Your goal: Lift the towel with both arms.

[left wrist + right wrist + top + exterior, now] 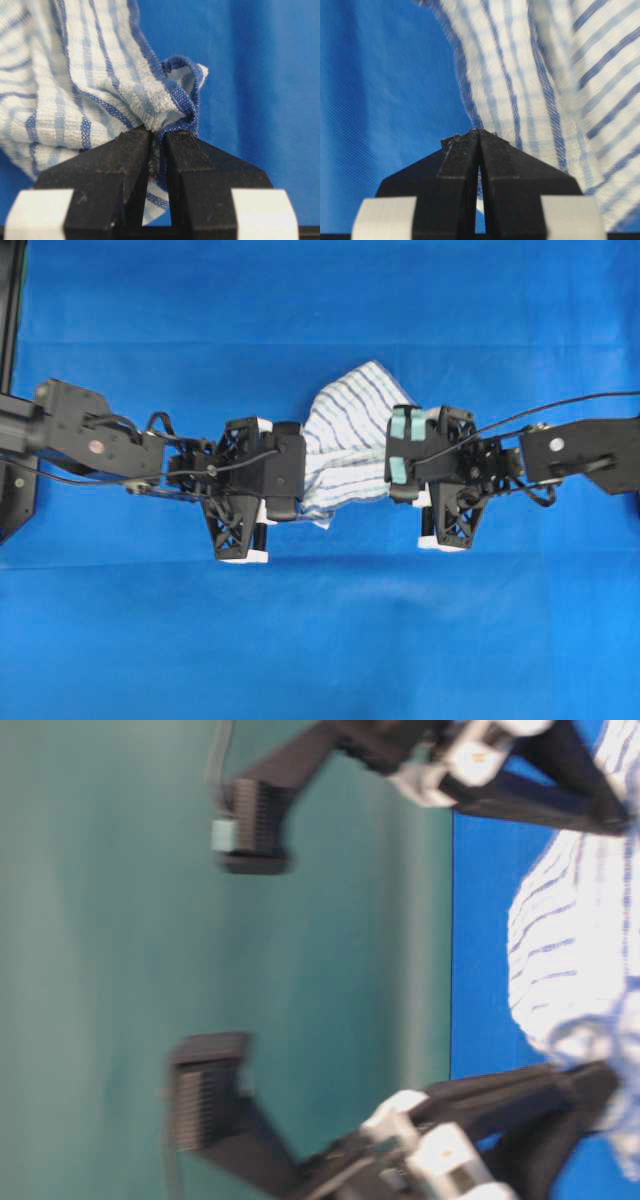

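Left tool [290, 475] was clamped on the towel [345, 445] at its left edge — hem bunched between the black fingers [125, 165]. Towel hung between both arms over the blue counter [320, 640]. Right tool [395, 455] — pinched shut on the towel's right edge.

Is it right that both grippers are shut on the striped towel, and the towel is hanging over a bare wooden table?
Not quite. The left gripper and right gripper are both shut on the towel, but the surface under it is a blue tablecloth, not bare wood. The overhead view shows this plainly.
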Motion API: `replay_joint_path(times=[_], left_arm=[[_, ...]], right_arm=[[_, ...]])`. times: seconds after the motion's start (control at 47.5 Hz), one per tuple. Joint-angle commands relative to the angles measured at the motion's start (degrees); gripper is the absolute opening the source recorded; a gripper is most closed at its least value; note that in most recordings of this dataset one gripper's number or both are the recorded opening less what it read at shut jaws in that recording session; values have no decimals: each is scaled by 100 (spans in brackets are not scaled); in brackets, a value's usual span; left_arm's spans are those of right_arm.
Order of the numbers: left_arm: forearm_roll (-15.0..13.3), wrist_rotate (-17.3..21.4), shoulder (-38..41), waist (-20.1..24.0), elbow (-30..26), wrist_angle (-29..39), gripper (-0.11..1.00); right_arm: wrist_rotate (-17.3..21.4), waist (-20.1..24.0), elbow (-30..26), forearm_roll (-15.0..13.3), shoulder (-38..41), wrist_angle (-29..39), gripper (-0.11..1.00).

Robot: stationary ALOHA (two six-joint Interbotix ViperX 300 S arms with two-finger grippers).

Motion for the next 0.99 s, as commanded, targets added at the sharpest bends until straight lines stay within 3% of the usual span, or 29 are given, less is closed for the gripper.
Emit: replay_joint_path(times=[0.0,0.4,0.695,0.969], left_arm=[[-9,0,-510,9,-167,237,6],[9,88,-2013,18,-756,1635,6],[26,88,-2716,343,-1547,2654,6],[18,88,-2795,378,-2285,3208,6]], right_arm=[[-9,-9,-185,-18,-483,202,-1],[-88,-9,-888,-53,-1731,1591,-1],[-105,-9,-2101,-457,-2312,2900,-1],[-141,-9,-3103,-721,-2320,3727,-1]])
